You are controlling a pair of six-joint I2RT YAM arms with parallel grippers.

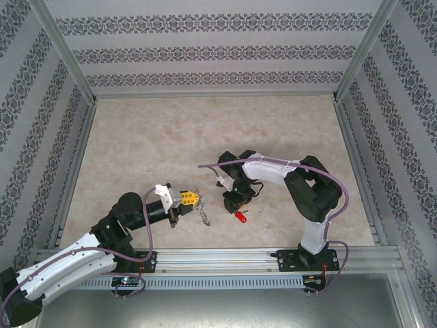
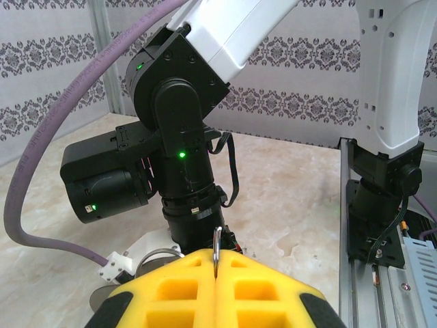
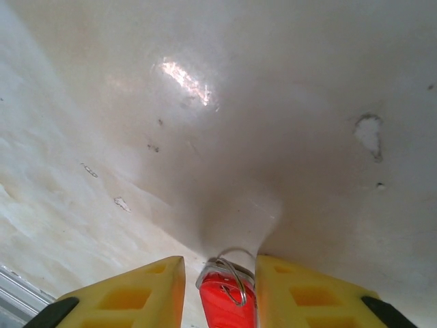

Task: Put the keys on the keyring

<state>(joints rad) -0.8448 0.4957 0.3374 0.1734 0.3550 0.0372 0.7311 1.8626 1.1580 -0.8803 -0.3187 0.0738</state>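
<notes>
Pinched at the thin wire end of the keyring [image 2: 216,247] between the yellow fingers [image 2: 171,294] of the left hand [image 2: 216,263], clenched tight with no gap between the pads. From above, trailing off the tip of that left hand [image 1: 192,199] as a short silvery chain, the keyring [image 1: 203,214] slanting toward the near edge of the counter [image 1: 171,130], a little left of the middle; cannot tell whether its lower end touches the surface. Just right of it, apart from it, the red key [image 1: 240,218], poking out past the tip of the right hand [image 1: 236,205] and pointing at the near edge. Seen from the right wrist, the red key [image 3: 225,304] between two yellow fingers [image 3: 136,294] but not gripped, the right hand [image 3: 220,268] open a little wider than the key, a small wire loop threaded through the key's top. Below it, pale marbled counter [image 3: 205,137] with a bright glare spot and a few small marks. Both hands near each other, facing across a narrow gap, in the near half of the counter. Behind the left hand, in the left wrist view, the right arm [image 2: 177,137], black at the joints with green lights lit, white higher up. Around the counter, patterned walls [image 1: 205,48] on three sides.
</notes>
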